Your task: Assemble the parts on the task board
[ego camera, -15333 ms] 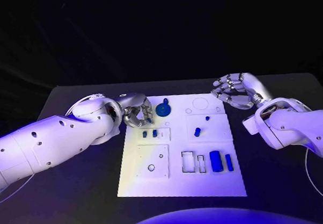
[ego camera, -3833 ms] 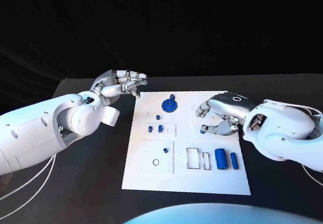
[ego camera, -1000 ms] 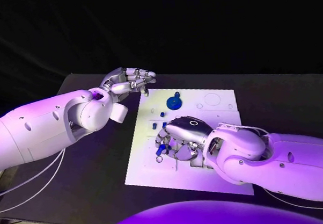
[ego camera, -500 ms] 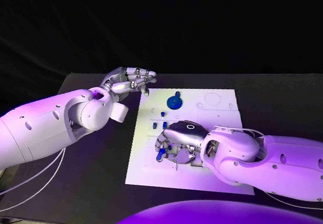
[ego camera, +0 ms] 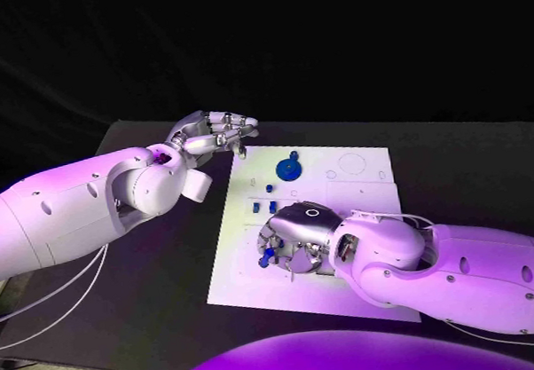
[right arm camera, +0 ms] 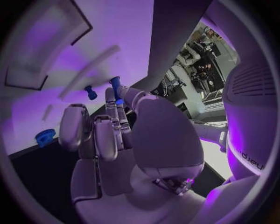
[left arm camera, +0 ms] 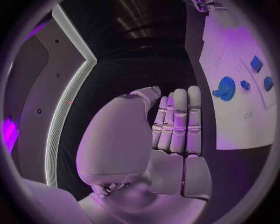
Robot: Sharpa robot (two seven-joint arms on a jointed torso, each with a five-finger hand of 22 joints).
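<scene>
Right hand (ego camera: 301,235) over the task board (ego camera: 361,195), pinching a blue part (right arm camera: 115,87)
The right wrist view shows that pinch at the fingertips (head view shows it too); left hand (ego camera: 211,135), fingers curled together, holds nothing.

The left hand (ego camera: 214,133) hovers with fingers (left arm camera: 178,122) curled in, while the right hand (ego camera: 295,236) reaches down, fingers pinched together.

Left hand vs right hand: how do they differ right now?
Left hand is off the task board, beyond its far-left corner, holding nothing; right hand is over the board. Right hand pinches a small blue part; left hand's fingers lie side by side. Both are silver.
</scene>
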